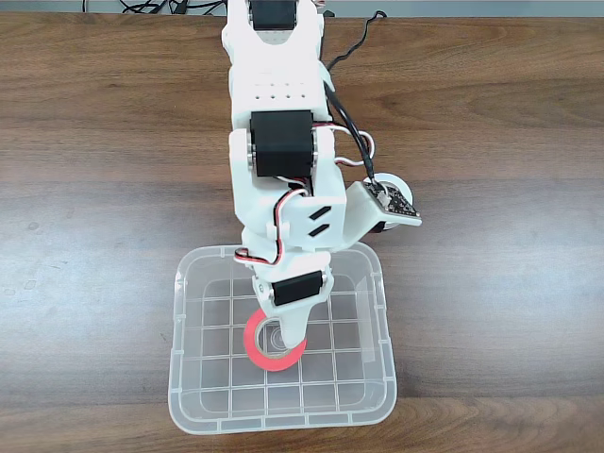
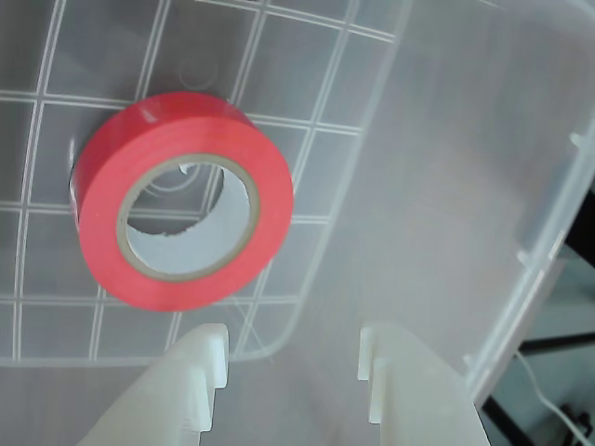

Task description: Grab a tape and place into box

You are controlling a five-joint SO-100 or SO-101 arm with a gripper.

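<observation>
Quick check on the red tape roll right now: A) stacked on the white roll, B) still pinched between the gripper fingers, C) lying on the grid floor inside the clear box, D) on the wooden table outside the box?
C: the wrist view shows the tape lying on the grid bottom of the box, with the gripper open and clear of it; the fixed view also places the roll inside the bin walls.
</observation>
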